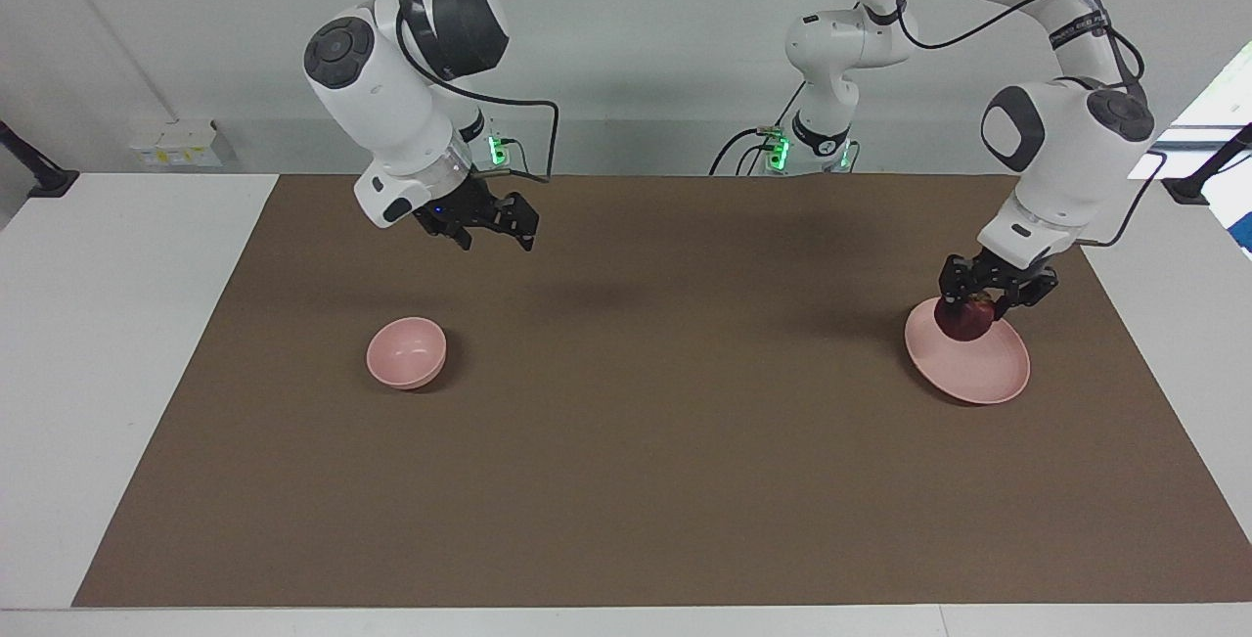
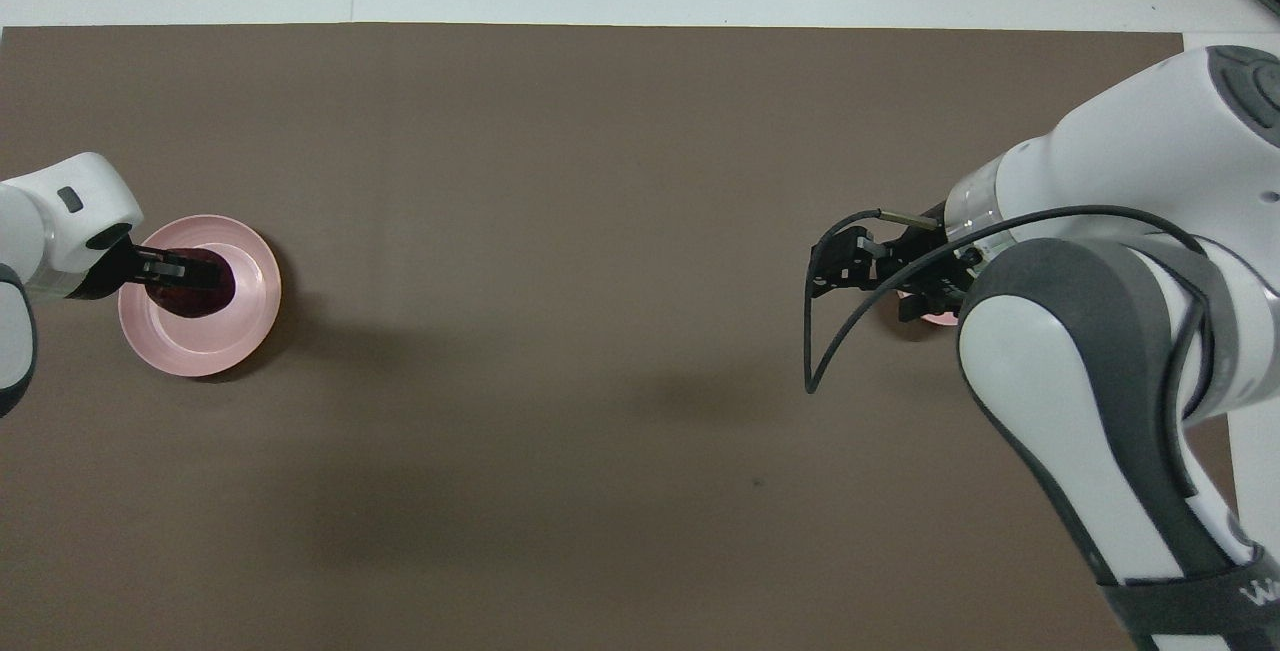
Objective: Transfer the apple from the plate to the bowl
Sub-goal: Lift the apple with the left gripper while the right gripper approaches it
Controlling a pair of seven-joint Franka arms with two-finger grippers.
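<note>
Left gripper [image 1: 968,312] clenched on apple [image 1: 963,319] over plate [image 1: 978,373]; bowl [image 1: 406,351] well apart, under open-jawed right gripper [image 1: 494,236]

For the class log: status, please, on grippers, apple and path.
Left gripper shut on small dark red apple, just above flat pink plate. Right gripper open, raised over brown mat. Small pink bowl mostly hidden from above by right arm.

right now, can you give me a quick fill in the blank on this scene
1. The left gripper is shut on the ____.
2. The apple is over the pink ____.
3. The right gripper hangs open over the brown ____.
4. The pink bowl holds ____.

Missing words: apple; plate; mat; nothing
</note>
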